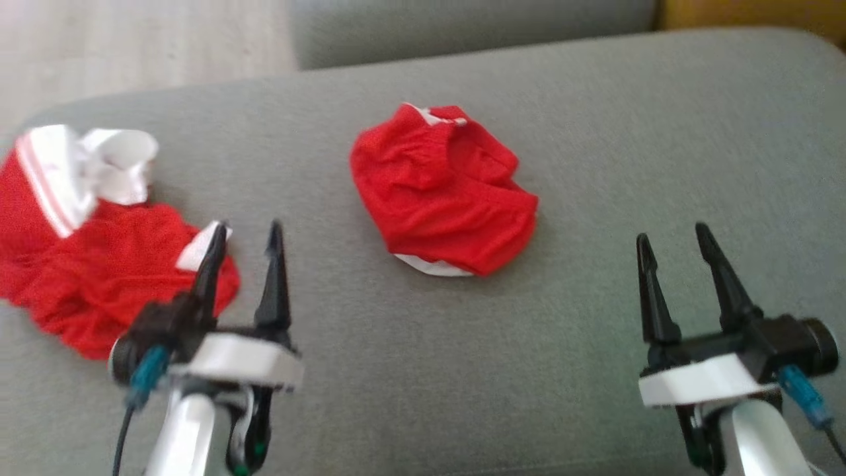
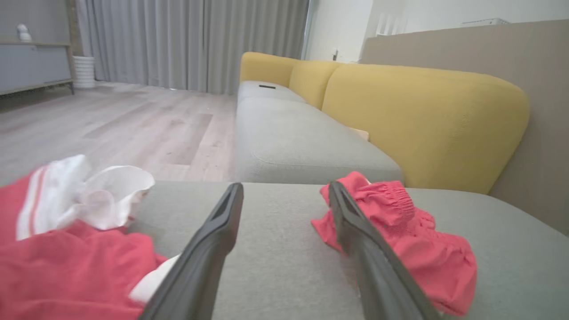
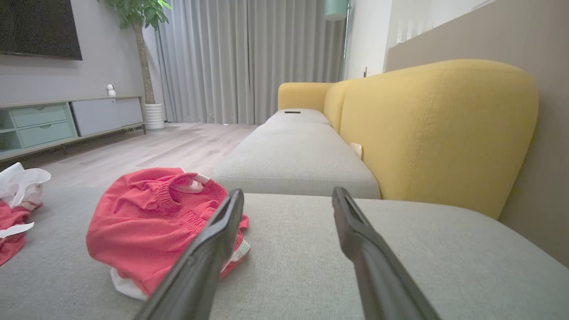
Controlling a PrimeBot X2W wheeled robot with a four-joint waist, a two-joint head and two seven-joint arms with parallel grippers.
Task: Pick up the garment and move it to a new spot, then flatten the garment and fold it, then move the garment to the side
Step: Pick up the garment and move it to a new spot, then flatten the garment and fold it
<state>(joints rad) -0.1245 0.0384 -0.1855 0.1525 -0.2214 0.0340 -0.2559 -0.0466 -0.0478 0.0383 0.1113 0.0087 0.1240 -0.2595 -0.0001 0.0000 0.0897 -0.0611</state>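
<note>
Both the left gripper (image 1: 248,230) and the right gripper (image 1: 671,233) stand released, empty. The crumpled garment (image 1: 99,277) lies just left of the left gripper. Judged step: placement complete, flattening pending. Next move: grasp two edges, spread flat.

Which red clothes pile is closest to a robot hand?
The spread-out red garment with the white striped band, right beside the left gripper. The compact red bundle lies in the middle, farther off.
</note>
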